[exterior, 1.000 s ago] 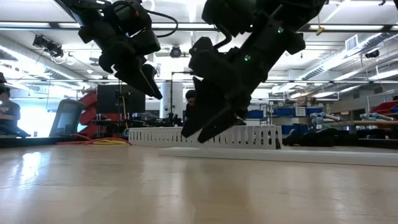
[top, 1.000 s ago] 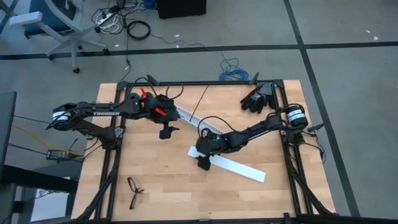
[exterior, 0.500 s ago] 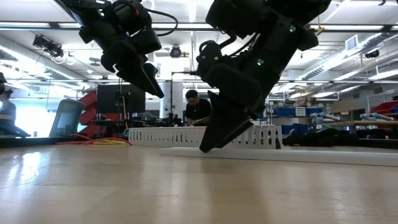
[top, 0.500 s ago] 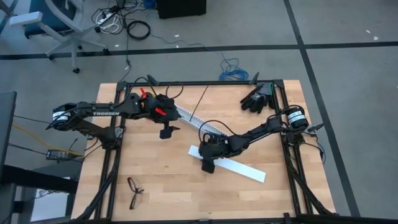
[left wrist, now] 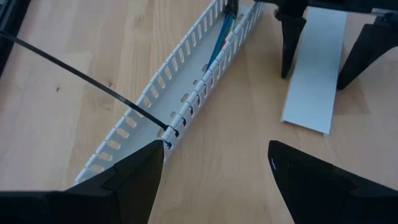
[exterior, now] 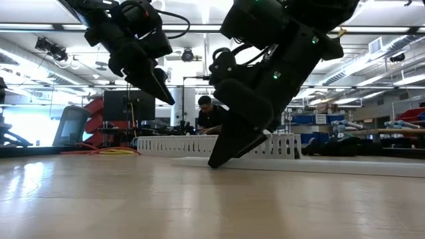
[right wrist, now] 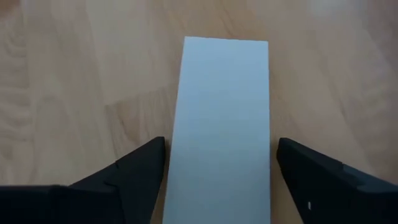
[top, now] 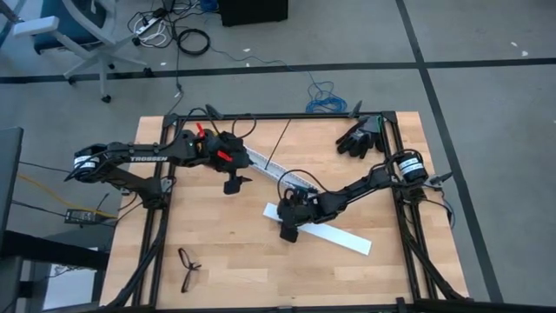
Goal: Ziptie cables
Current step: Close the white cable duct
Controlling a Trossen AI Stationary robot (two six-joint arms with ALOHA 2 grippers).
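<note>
The cables (left wrist: 219,45), blue and orange wires, lie inside a white slotted rail (left wrist: 149,118) at the table's far middle. The ziptie (left wrist: 81,78), a thin black strip, slants from the far edge (top: 280,139), and its end sticks into a slot in the rail's wall (left wrist: 168,129). My left gripper (left wrist: 214,149) hangs open above the table just left of the rail (top: 274,167). My right gripper (right wrist: 221,142) is open and low over the table. Its fingers stand on either side of the left end of a flat white strip (right wrist: 224,81); I cannot tell whether they touch it.
The flat white strip (top: 334,233) runs toward the near right. A black glove (top: 360,136) lies at the back right corner and a pair of glasses (top: 188,268) at the near left. A person (exterior: 207,111) sits in the room beyond the table.
My right gripper has sunk toward the table and tipped steeper, staying open, and now straddles the flat white strip's left end. The strip, rail, cables and ziptie have kept their places.
</note>
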